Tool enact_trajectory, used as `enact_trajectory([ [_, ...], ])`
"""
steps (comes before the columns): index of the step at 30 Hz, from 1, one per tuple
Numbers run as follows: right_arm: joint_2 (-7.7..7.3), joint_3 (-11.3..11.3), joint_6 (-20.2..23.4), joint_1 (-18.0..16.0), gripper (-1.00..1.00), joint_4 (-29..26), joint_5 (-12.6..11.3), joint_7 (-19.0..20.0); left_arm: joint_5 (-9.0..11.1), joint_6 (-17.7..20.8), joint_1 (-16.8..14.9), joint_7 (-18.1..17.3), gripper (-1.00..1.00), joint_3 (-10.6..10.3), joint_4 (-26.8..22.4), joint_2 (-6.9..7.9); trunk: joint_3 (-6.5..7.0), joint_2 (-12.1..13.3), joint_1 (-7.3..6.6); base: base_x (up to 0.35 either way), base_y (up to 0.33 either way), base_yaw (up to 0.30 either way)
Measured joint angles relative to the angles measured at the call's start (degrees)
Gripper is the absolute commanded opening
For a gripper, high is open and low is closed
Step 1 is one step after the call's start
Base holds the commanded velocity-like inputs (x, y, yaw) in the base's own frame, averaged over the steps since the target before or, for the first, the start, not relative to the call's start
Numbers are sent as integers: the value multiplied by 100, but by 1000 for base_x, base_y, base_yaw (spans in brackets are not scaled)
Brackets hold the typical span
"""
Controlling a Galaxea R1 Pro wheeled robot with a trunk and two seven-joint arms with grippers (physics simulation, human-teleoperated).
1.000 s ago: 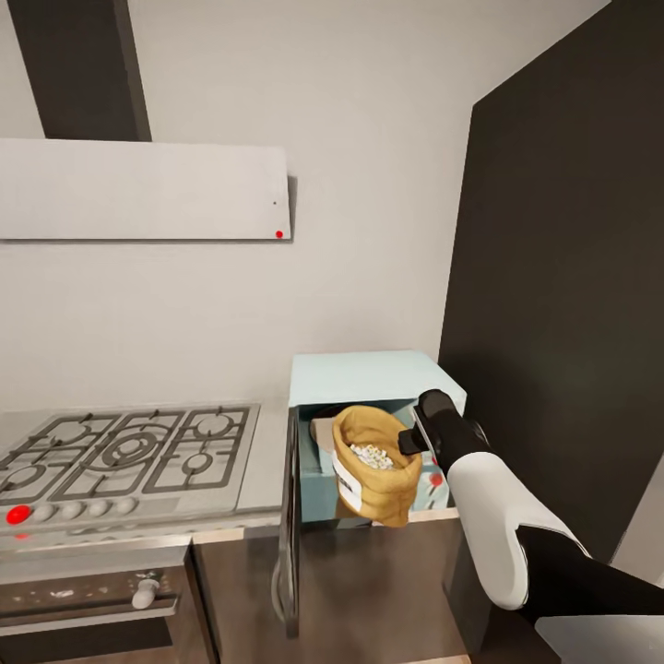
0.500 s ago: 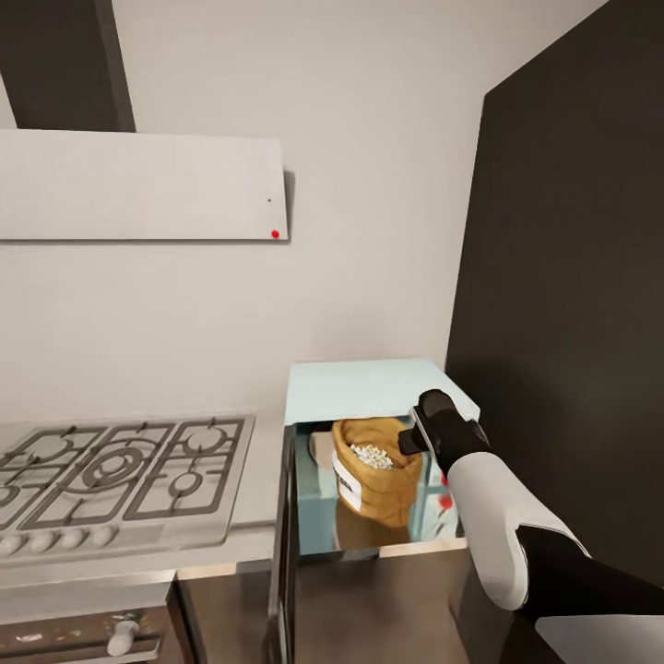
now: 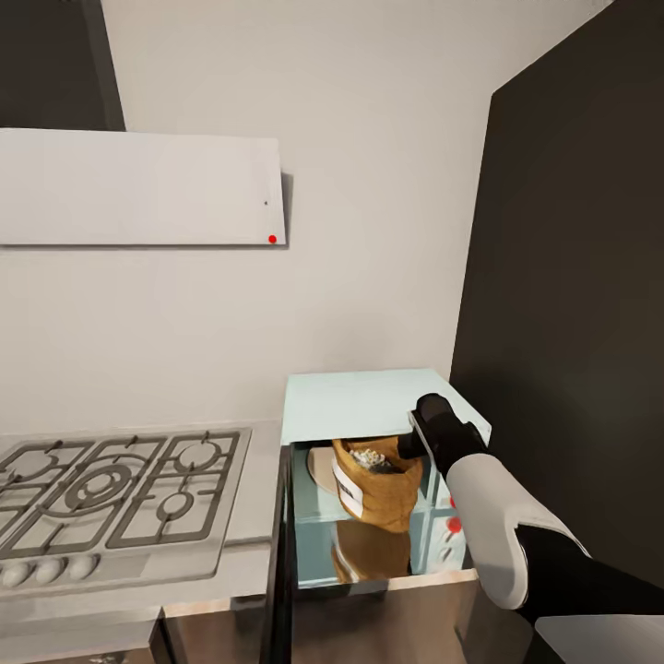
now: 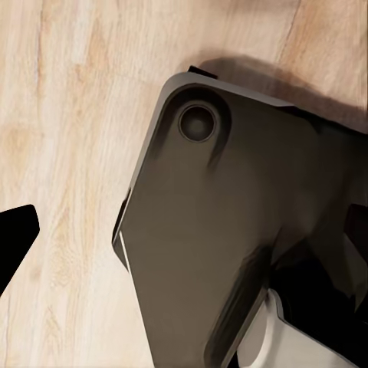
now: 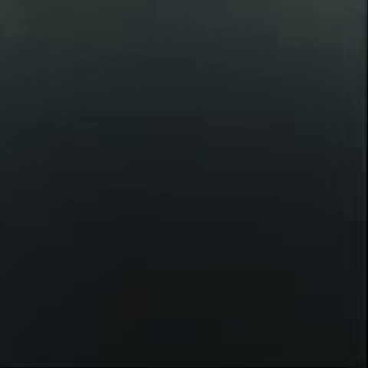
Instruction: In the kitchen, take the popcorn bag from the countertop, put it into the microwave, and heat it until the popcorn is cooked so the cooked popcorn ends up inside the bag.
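Since a second ago, the small tan-brown burlap popcorn bag (image 3: pixel 376 480) has gone deeper into the open pale mint-blue boxy microwave (image 3: pixel 369 406). Whether the right gripper's (image 3: pixel 415 441) fingers grip it, I cannot tell. Set it down upright, away from the front edge.

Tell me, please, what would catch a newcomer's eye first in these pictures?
The tan popcorn bag stands upright in the open mint-blue microwave, with the right gripper at its rim. Left of the microwave lies the grey gas hob, under a pale hood with a red dot.
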Motion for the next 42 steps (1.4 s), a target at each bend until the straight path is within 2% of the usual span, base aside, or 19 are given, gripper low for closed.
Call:
enact_trajectory([
  [8, 0, -3, -4, 0, -100, 24, 46, 30, 0, 0, 0, 0, 100, 4, -1, 0, 0, 1, -9, 6, 0, 0],
  [9, 0, -4, -1, 0, 100, 22, 48, 32, 0, 0, 0, 0, 100, 3, -1, 0, 0, 0, -9, 0, 0, 0],
  [12, -1, -6, 0, 0, 100, 18, 95, 88, 0, 0, 1, -1, 100, 7, -1, 0, 0, 1, -9, 0, 0, 0],
  [23, 1, -8, 88, 0, 100, -35, 40, 139, 0, 0, 1, -1, 100, 5, -1, 0, 0, 1, -4, -11, 0, 0],
  [25, 3, -10, 95, 0, 100, -155, -23, 175, 0, 0, 0, 5, 100, 10, 5, -5, 0, 0, 43, -258, 0, 0],
  [27, 2, 2, 105, 2, 100, -179, -265, 271, 0, -1, -1, 9, 100, 14, 11, -8, 1, 9, 65, -327, 0, 0],
  [28, 2, -1, 109, 1, 100, -156, -300, 323, 0, -1, -1, 9, 100, 15, 14, -12, 1, 7, 64, -340, 0, 0],
  [29, 0, 4, 99, 4, 100, -86, -176, 359, 0, 0, 0, 9, 100, 16, 16, -15, -1, 10, 64, -344, 0, 0],
  [30, -1, 4, 99, 5, 100, -105, -165, 414, 0, 0, 0, 8, 100, 16, 17, -16, -1, 12, 65, -345, 0, 0],
  [35, 13, 0, 55, 5, 100, -456, -165, 599, 1, 0, 0, 8, 100, 13, 18, -17, -1, 11, 65, -347, 0, 0],
  [38, 52, -34, -28, 5, 100, -926, -193, 619, -5, 0, 0, 8, 100, 11, 18, -22, -1, 11, 65, -347, 0, 0],
  [40, 61, -57, -401, 5, 100, -1078, -439, 624, -7, 0, 0, 8, 100, 8, 18, -25, -1, 11, 65, -347, 0, 0],
  [41, 36, -65, -1108, 6, 100, -1137, -886, 630, -8, 0, 0, 8, 100, 8, 18, -23, -1, 11, 65, -347, 0, 0],
  [42, 27, -69, -1416, 16, 100, -1152, -1021, 633, -8, 0, 0, 8, 100, 7, 17, -21, -1, 11, 65, -347, 0, 0],
])
